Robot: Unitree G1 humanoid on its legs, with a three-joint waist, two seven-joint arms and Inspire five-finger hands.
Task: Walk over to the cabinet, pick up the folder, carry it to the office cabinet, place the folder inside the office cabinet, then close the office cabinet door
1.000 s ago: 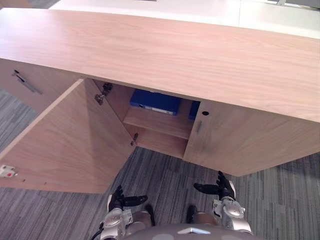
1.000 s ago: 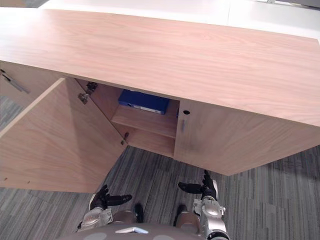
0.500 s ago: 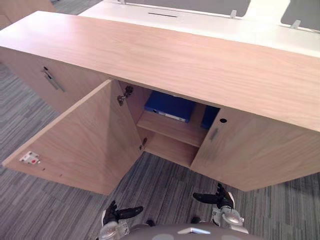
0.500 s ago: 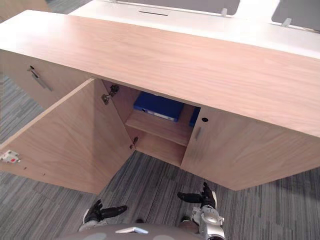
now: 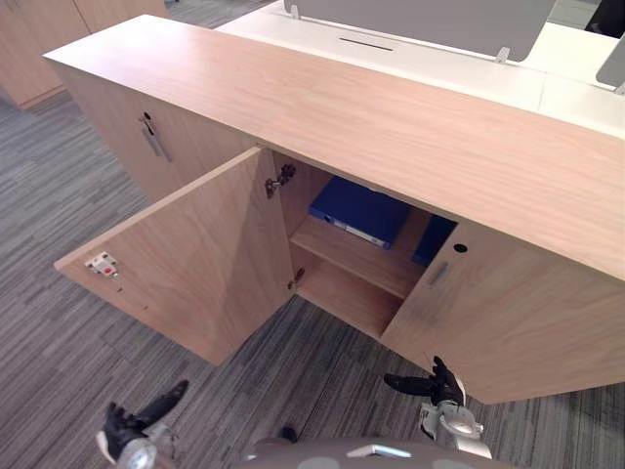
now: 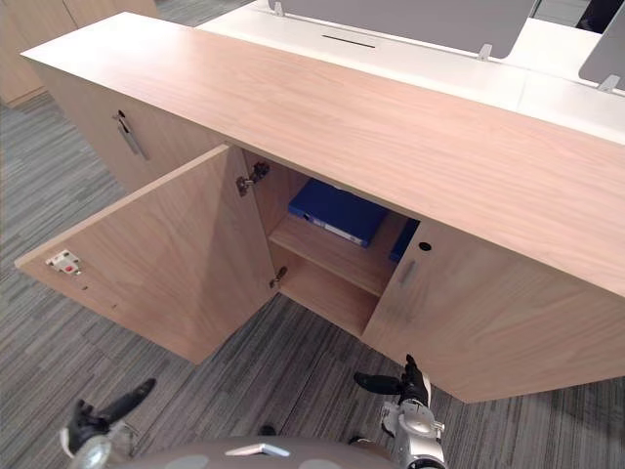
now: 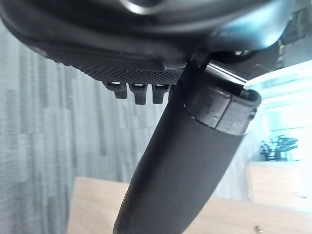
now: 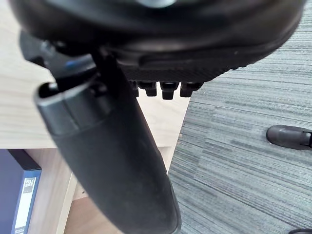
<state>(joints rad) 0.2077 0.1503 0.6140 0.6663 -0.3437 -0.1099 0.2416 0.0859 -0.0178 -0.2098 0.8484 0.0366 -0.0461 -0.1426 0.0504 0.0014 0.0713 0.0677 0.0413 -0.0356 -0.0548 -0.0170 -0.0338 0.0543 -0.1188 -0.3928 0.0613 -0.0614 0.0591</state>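
A blue folder point(image 5: 359, 210) lies flat on the upper shelf inside the wooden office cabinet point(image 5: 391, 117), and its spine label shows in the right wrist view point(image 8: 22, 200). A second blue folder point(image 5: 433, 239) stands behind the closed right door point(image 5: 508, 313). The cabinet's left door point(image 5: 195, 259) hangs wide open towards me. My left hand point(image 5: 127, 430) is low above the carpet, in front of the open door, open and holding nothing. My right hand point(image 5: 437, 383) hovers in front of the right door, open and empty, thumb pointing left.
Another closed door with a metal handle point(image 5: 151, 137) lies left of the opening. A white desk point(image 5: 469, 73) with grey screens stands behind the cabinet. More wooden cabinets point(image 5: 39, 39) stand far left. Grey striped carpet point(image 5: 59, 254) covers the floor.
The camera has turned left and tilted up, so more of the room shows. My left hand has swung out to the left; the right hand keeps its pose.
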